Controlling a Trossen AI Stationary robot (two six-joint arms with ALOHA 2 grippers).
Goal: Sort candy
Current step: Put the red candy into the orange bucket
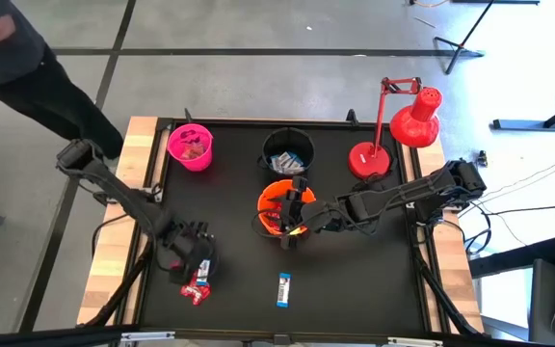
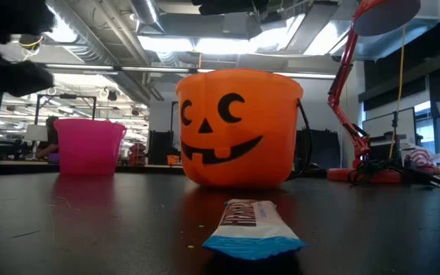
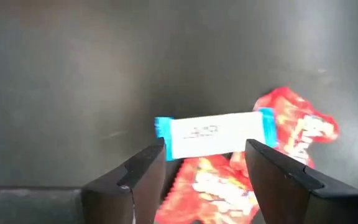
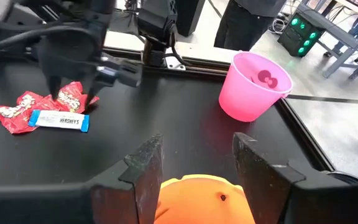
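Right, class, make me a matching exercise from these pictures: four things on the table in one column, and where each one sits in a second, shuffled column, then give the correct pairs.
Things:
1. pink bucket
2. black bucket
3. orange bucket
4. lone blue-and-white bar

Places:
A. under the right gripper
B. far edge of the table, middle
C. near edge, lying by itself on the black mat
D. far left corner of the mat

Pairs: 1-D, 2-B, 3-A, 4-C
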